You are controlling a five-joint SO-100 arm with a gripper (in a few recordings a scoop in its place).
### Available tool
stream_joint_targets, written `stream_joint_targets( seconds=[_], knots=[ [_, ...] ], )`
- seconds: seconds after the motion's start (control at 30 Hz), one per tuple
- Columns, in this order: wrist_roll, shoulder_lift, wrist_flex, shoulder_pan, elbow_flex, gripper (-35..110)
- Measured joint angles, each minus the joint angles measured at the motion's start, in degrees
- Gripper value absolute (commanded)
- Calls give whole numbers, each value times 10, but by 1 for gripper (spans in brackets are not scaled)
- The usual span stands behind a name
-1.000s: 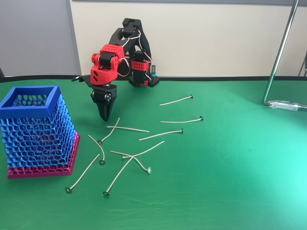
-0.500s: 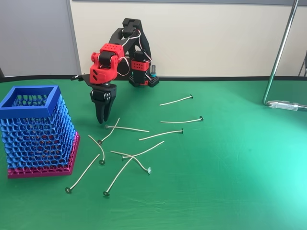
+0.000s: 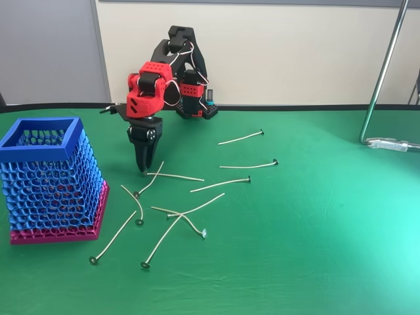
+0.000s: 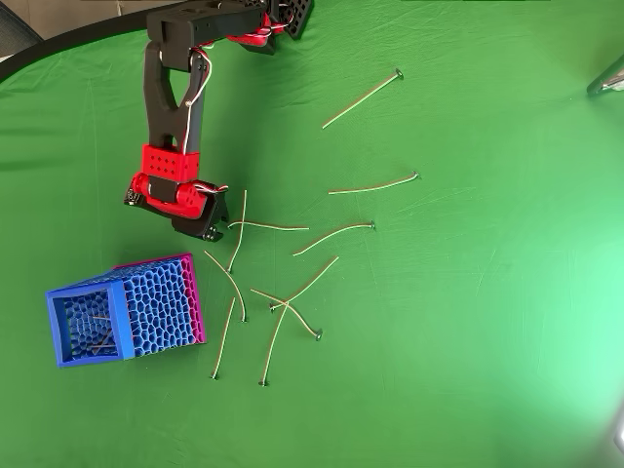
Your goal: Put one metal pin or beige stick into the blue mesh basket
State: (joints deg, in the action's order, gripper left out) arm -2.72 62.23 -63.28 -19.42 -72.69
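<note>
Gripper (image 3: 144,169) on the red and black arm points straight down at the green table (image 3: 315,223), its black fingers reaching down with the tips at or just above the left end of a thin beige stick with a tiny dark head (image 3: 176,176). Whether the tips are pinching that stick or only touching it, I cannot tell; the fixed view shows barely any gap between them. In the overhead view the gripper (image 4: 220,228) sits over the same end of that stick (image 4: 268,226), where a second beige stick (image 4: 238,230) crosses it.

The tall blue honeycomb-mesh basket with the magenta base (image 3: 41,141) stands to the left in the fixed view, near the gripper but apart from it. About 9 more sticks lie scattered on the table, several overlapping.

The main risk I see is the crossing: closing here could catch 2 sticks, or drag the crossing one along. A grip so near the end would also let the long stick droop and swing, so it may strike the basket rim instead of dropping inside. Such thin wire could slip from the tips altogether.
</note>
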Motion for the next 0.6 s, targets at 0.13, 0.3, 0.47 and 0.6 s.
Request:
stream_joint_targets(
  seconds=[0.13,0.3,0.47,0.6],
  knots=[
    [0,-5,4,-1,0,15],
    [0,-4,4,-1,0,15],
    [0,-9,4,-1,0,15],
    [0,-16,4,0,0,15]
  ],
)
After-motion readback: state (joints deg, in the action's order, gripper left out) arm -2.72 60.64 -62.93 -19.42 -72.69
